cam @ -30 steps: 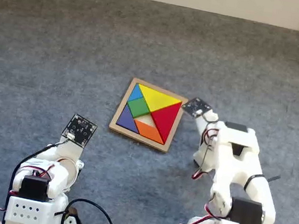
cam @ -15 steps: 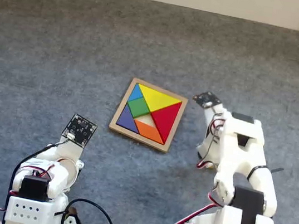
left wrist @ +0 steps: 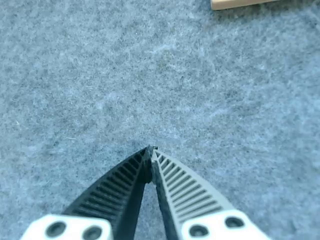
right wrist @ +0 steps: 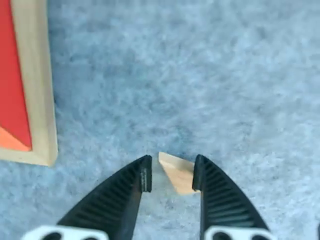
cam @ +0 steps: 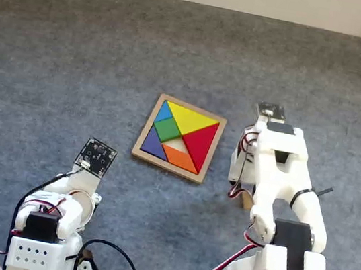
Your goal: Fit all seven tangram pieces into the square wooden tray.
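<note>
Right gripper (right wrist: pixel 172 169), wrist view: jaws parted and lowered to the grey carpet (right wrist: pixel 210 70), straddling a small plain-wood triangle (right wrist: pixel 179 176). One jaw lies against the triangle's edge; a narrow gap separates the other jaw from the piece, so it is bracketed but not yet clamped. The piece lies flat on the carpet, near the square wooden tray (right wrist: pixel 40 90) but outside its rim.

Left gripper (left wrist: pixel 150 152), wrist view: jaws pressed together with nothing between them, above bare carpet, apart from the tray.

High view: the tray (cam: pixel 146 128) sits between the two arms. It holds the yellow (cam: pixel 190 118), red (cam: pixel 201 141), orange (cam: pixel 180 157), purple (cam: pixel 152 144), green (cam: pixel 166 129) and blue (cam: pixel 164 113) pieces. A pale triangular gap (cam: pixel 178 143) remains at the centre.

Step in hand, as judged: pickup of the seventh and last piece. The next move calls for closing on the triangle, lifting it clear, carrying it over the rim, and turning it to match the gap before lowering.
</note>
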